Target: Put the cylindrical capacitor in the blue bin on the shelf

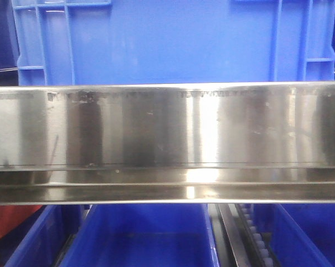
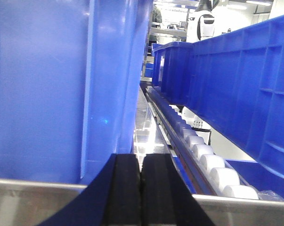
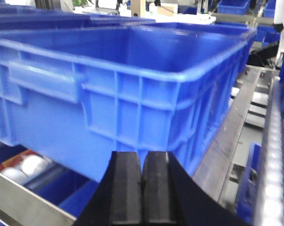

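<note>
Both grippers, left gripper [image 2: 141, 188] and right gripper [image 3: 142, 188], are seen pressed closed, nothing between pads. Right is held near a blue bin [image 3: 132, 80] on the shelf [image 1: 167, 128]. Cylindrical capacitor is not visible anywhere.

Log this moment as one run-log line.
left hand: shut, empty, by shelf | right hand: shut, empty, facing blue bin | capacitor: not visible

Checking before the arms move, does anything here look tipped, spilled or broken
Nothing stands out. The large blue plastic bin sits level on the brushed stainless steel shelf, its walls intact. Both the left gripper and right gripper have pads pressed together, with no capacitor in sight.
</note>
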